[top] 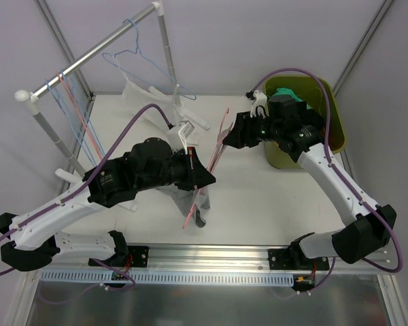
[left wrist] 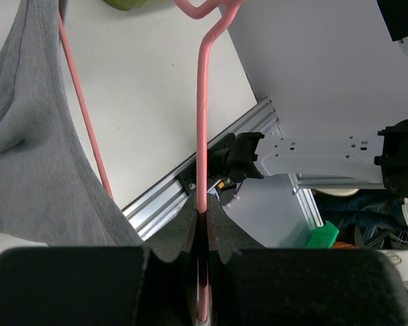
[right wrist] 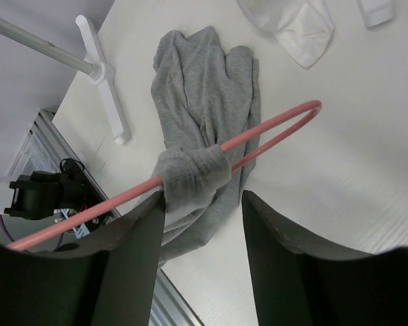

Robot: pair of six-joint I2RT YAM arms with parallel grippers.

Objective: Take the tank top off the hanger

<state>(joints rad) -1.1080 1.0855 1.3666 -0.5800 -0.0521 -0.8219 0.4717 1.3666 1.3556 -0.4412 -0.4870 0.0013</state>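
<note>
Left wrist view: left gripper (left wrist: 202, 221) clenched on the pink hanger (left wrist: 202, 122). Right gripper (right wrist: 204, 204) jaws stand released around the grey tank top (right wrist: 204, 102), bunched on the hanger bar, trailing toward 12 o'clock over the table (right wrist: 340, 170).

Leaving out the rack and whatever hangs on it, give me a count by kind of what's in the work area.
Garments: 2 (grey fabric tank top, white cloth garment)
Hangers: 1 (pink wire hanger)
Bins: 1 (green plastic bin)
Total: 4
</note>
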